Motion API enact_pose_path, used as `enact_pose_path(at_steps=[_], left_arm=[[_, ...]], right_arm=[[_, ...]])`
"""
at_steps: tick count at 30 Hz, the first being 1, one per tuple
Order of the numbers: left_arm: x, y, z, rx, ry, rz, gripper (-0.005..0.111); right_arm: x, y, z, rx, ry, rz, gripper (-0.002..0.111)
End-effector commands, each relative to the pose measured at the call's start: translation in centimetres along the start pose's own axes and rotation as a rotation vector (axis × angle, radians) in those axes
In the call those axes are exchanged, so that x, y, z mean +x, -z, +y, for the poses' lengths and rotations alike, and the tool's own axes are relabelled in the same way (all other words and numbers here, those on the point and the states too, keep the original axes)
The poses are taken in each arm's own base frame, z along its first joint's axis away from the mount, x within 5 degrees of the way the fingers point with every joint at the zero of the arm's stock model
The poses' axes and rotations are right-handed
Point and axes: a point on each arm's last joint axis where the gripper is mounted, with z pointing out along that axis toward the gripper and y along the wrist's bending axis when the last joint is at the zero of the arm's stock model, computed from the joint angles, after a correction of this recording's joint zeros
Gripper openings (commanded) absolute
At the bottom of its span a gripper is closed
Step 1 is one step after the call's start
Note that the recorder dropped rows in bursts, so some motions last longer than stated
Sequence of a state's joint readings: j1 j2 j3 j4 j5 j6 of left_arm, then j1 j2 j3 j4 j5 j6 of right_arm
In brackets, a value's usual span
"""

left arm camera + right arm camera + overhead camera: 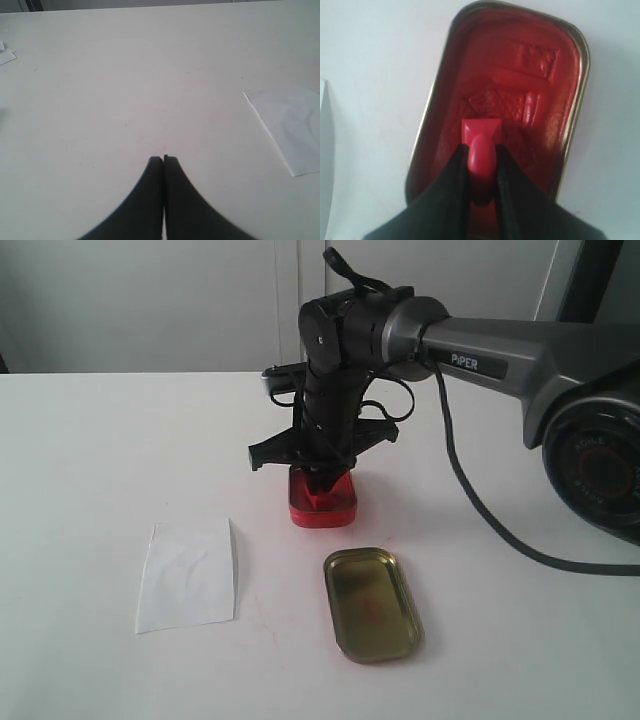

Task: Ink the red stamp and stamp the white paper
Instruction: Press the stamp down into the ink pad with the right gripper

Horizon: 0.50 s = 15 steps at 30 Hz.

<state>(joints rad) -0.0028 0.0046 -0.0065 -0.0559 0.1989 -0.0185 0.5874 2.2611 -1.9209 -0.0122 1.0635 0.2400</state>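
Note:
My right gripper [481,149] is shut on the knob of the red stamp [481,137], whose square base rests down on the red pad of the ink tin [520,85]. From the exterior camera the right gripper [322,478] reaches straight down into that ink tin [323,505], and its fingers hide the stamp. The white paper [188,574] lies flat on the table to the left of the tin; two corners of the paper [290,125] are seen by the left wrist camera. My left gripper [163,159] hovers over bare table, shut, with nothing in it.
A gold metal tin lid [372,602] lies open side up in front of the ink tin, right of the paper. The right arm [520,350] and its cable [480,510] stretch in from the right over the white table [100,460].

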Motion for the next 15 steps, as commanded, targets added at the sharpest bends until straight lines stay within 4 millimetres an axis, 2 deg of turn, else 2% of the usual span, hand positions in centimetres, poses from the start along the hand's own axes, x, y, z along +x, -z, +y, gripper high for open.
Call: enact_pose_path(at_steps=[1, 5, 15], left_arm=[[0.2, 0.0, 0.0, 0.000, 0.005, -0.002, 0.000], [0.2, 0.0, 0.0, 0.000, 0.005, -0.002, 0.000], [0.2, 0.0, 0.0, 0.000, 0.005, -0.002, 0.000]], right_arm=[[-0.2, 0.7, -0.7, 0.011, 0.008, -0.022, 0.000], [-0.3, 0.8, -0.6, 0.010, 0.008, -0.033, 0.000], [-0.6, 2.5, -0.6, 0.004, -0.009, -0.086, 0.000]])
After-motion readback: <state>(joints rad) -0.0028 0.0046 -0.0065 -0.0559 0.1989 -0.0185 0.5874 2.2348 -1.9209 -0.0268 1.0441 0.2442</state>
